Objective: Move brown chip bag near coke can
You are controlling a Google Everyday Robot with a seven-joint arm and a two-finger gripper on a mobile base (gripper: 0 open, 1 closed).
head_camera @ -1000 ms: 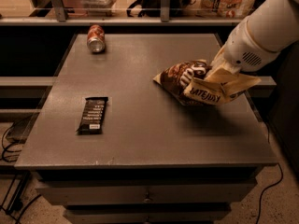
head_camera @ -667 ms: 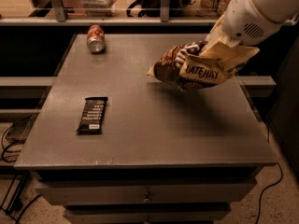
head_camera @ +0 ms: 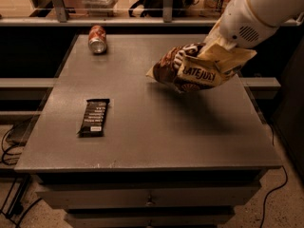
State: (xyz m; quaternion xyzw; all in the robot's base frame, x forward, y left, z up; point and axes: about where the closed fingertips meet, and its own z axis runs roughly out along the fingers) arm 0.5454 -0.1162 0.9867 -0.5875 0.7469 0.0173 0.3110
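Broadly, a grey table [head_camera: 142, 146] fills the view. Over its right side the white arm [head_camera: 259, 11] ends in a gripper [head_camera: 214, 45] clasping the brown chip bag [head_camera: 202, 69], apparently clear of the surface. A black candy bar wrapper [head_camera: 94, 117] lies front-left, and the coke can [head_camera: 97, 39] lies far-left, well apart from the bag.

White, rounded arm [head_camera: 259, 11] with a dotted vent [head_camera: 247, 32]; pale hand [head_camera: 214, 41] at upper right

Above table [head_camera: 156, 127], gripper [head_camera: 214, 47] with brown chip bag [head_camera: 192, 72]
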